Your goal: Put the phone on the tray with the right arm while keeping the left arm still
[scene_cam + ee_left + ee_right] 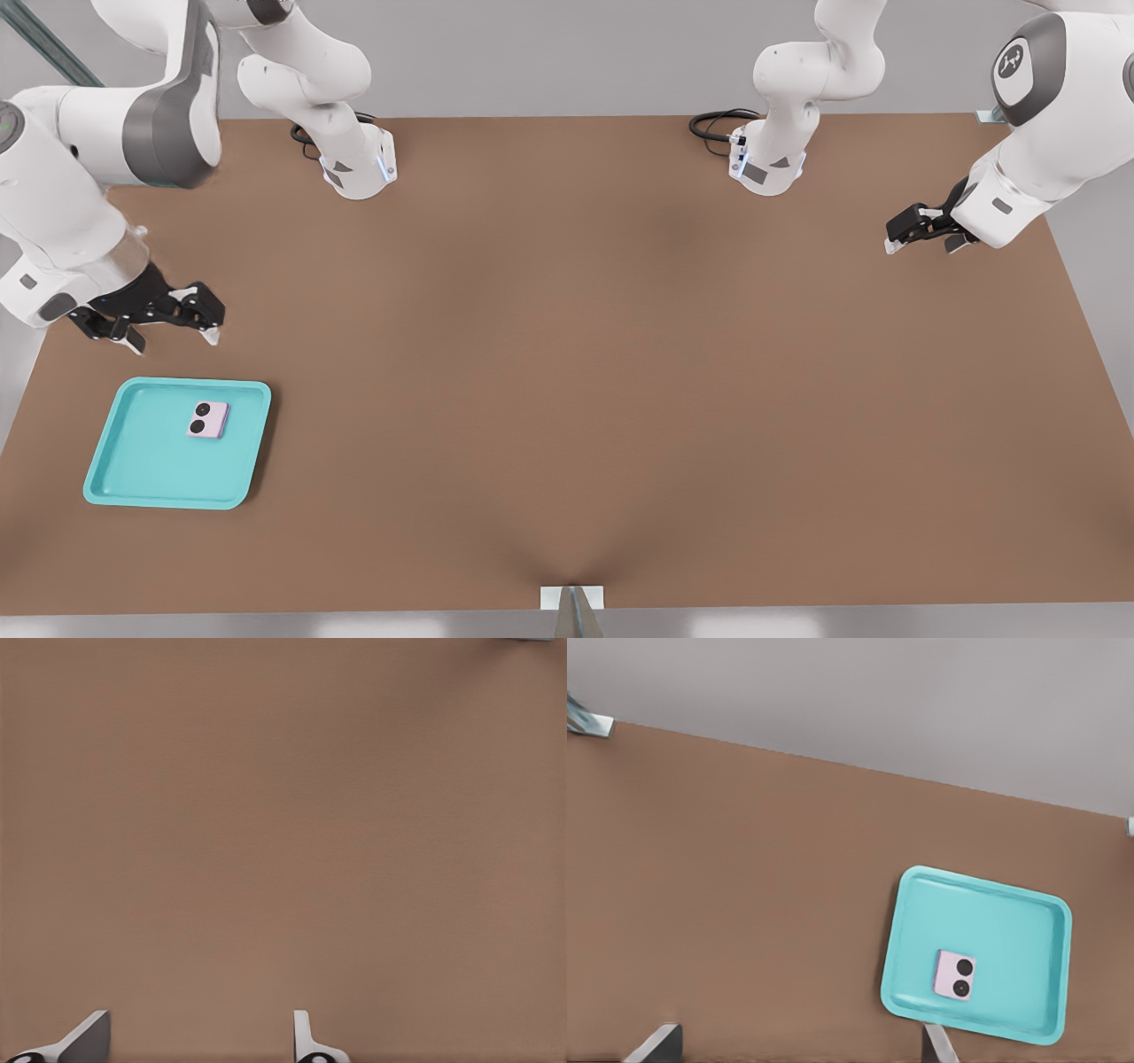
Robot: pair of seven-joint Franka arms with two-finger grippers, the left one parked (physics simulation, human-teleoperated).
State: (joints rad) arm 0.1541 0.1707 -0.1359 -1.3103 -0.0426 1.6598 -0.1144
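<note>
The small squarish pale pink-lilac phone lay flat inside the flat turquoise plastic tray, lens strip up, in the half of the tray nearer the arm bases and clear of the low rim on all sides. The tray sat on the brown table near the front view's left edge. The black two-finger gripper of the right arm hung above the table just beyond the tray's far rim, touching neither tray nor phone, fingers spread apart and empty. The right wrist view showed the whole tray with the phone in it and two white fingertips well apart; the arm itself appeared only in the front view.
</note>
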